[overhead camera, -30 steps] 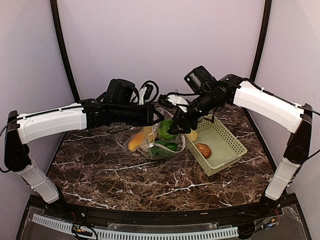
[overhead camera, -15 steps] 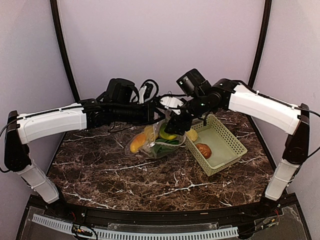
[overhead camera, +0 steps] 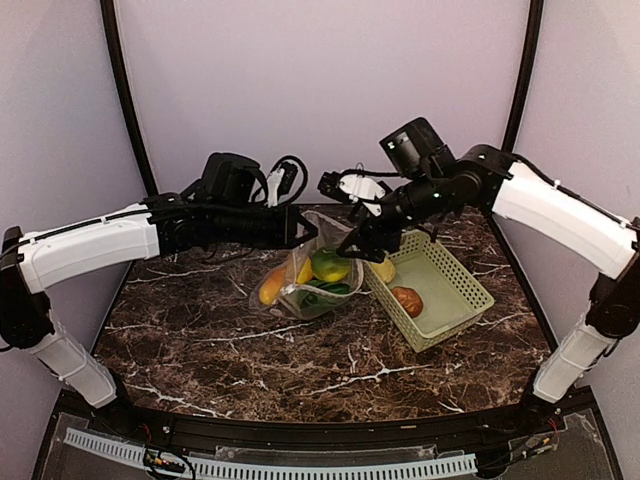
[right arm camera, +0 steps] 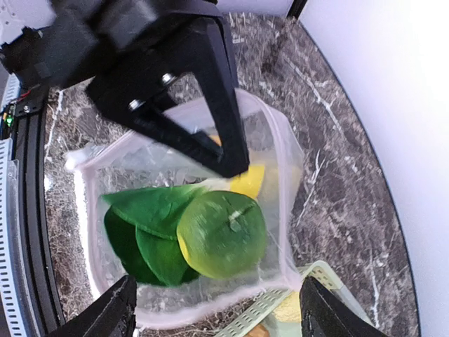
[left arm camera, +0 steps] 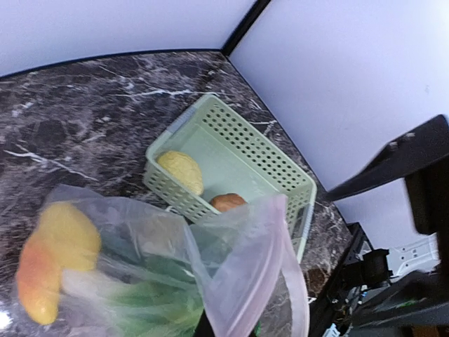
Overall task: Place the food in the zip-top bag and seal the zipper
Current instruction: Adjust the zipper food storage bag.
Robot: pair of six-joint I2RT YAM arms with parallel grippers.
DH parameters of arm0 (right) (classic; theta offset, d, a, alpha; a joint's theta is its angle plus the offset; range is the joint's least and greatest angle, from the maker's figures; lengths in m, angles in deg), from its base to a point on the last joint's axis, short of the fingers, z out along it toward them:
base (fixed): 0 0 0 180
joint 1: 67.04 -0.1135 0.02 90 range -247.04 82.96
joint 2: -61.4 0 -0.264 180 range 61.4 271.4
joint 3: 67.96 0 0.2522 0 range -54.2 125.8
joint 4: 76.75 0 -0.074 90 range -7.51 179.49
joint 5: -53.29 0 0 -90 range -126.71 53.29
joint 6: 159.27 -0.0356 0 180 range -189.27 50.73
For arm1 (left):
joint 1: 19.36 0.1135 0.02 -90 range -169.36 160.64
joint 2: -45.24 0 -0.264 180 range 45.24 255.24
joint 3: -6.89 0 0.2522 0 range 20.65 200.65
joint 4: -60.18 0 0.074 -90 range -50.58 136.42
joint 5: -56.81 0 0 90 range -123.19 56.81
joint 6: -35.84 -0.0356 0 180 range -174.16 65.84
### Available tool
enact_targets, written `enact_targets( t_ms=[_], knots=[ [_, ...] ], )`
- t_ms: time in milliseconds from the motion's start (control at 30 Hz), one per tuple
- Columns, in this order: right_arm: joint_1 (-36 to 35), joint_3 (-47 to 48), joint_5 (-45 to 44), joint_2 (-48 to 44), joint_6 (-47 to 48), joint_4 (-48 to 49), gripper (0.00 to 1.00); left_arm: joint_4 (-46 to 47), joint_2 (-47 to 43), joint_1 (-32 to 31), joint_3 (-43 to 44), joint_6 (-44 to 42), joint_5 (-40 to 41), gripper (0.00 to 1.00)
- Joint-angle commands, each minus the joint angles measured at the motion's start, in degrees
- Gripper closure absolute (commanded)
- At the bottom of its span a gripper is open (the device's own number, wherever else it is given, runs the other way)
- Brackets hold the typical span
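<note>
The zip-top bag [overhead camera: 300,300] lies in the middle of the table with its mouth held up and open. My left gripper [overhead camera: 308,230] is shut on the mouth edge; in the left wrist view the bag [left arm camera: 238,267] hides its fingers. Inside lie a green pepper [right arm camera: 221,235], bok choy leaves [right arm camera: 140,225], a lemon [right arm camera: 249,181] and an orange piece [overhead camera: 270,288]. The pinkish zipper [right arm camera: 285,215] runs along the open rim. My right gripper [right arm camera: 217,319] hangs open and empty just above the mouth, over the pepper [overhead camera: 330,265].
The light-green basket [overhead camera: 455,275] stands right of the bag, touching it. It holds a brown potato [overhead camera: 407,300] and a lemon [overhead camera: 383,270]. Cables hang on the left arm. Walls close the table on three sides.
My right gripper opened and let the green pepper drop into the bag, then lifted up. The left gripper kept its hold on the bag's mouth.
</note>
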Motion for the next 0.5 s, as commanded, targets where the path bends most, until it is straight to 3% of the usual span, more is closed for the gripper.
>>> enact_targets(
  t_ms=[0, 100, 167, 267, 333, 467],
  knots=[
    [1.6, -1.3, 2.0, -9.4, 1.1, 0.5, 0.21, -10.3, -12.3, 3.1, 3.4, -9.3, 16.6, 0.99],
    [7.2, -2.3, 0.8, -10.5, 0.5, 0.7, 0.20, -12.8, -14.8, 4.8, 4.2, -11.4, 19.5, 0.99],
    [11.6, -3.5, 3.2, -10.7, -1.0, 0.7, 0.20, -14.0, -14.1, 5.1, 3.9, -10.3, 16.8, 0.99],
    [16.9, -6.9, 8.2, -12.2, -3.1, 1.6, 0.20, -14.3, -9.9, 5.1, 3.3, -7.9, 3.3, 0.99],
    [18.8, -9.6, 9.5, -13.6, -3.4, 2.5, 0.20, -16.1, -7.2, 5.1, 4.4, -7.0, 0.2, 0.99],
    [20.3, -12.6, 11.0, -14.7, -4.0, 3.0, 0.20, -21.1, -2.5, 5.0, 5.4, -9.8, 6.1, 0.99]
  ],
)
